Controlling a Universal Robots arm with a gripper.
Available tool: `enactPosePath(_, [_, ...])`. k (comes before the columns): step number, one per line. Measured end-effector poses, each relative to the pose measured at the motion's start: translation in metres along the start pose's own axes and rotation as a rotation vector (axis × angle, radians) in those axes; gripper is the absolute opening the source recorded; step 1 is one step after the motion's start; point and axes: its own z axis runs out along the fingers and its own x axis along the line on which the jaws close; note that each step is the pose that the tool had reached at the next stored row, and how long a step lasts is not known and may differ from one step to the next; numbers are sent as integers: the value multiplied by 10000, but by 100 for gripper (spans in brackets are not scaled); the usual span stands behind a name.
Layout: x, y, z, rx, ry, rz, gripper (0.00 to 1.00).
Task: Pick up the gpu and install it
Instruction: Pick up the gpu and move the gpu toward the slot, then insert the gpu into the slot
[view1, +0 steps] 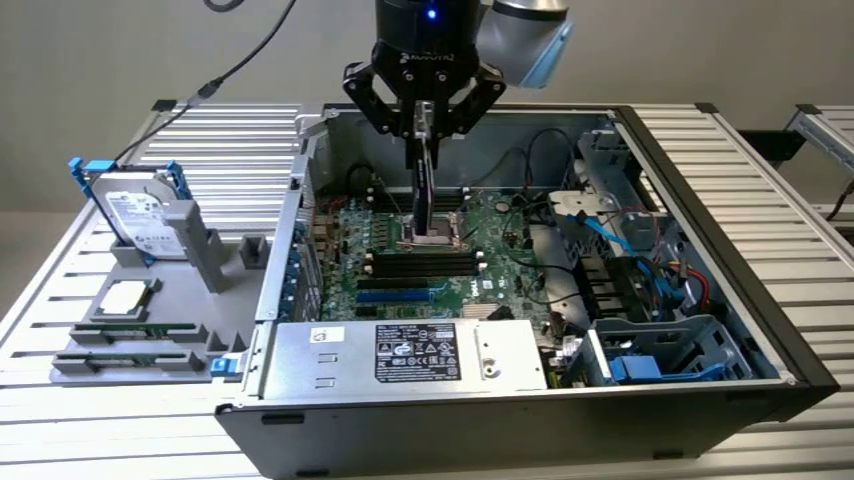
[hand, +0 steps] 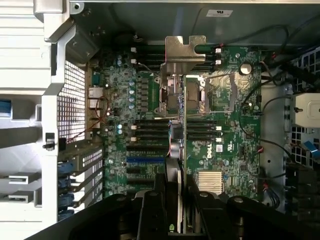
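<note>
Our hand is pinched on the top edge of the gpu, fingers pressed against both faces. The card hangs upright and edge-on below it, inside the open computer case. It hangs over the motherboard, with its silver bracket at the far end in the wrist view. Its lower end sits near the middle of the board, though we cannot tell whether it touches. Nearer the camera in the exterior view lies the labelled power supply. Outside the case, on the exterior view's left, a hard drive in a blue frame stands in a gray holder. Memory sticks lie there too, all on the slatted counter.
</note>
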Motion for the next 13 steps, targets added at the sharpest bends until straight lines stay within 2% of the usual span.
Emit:
enactPosePath(3, [-14,43,52,4,4,-54,27])
enactPosePath(4, [-14,46,53,17,31,-85,27])
enactPosePath(13, [-13,46,53,17,32,-84,27])
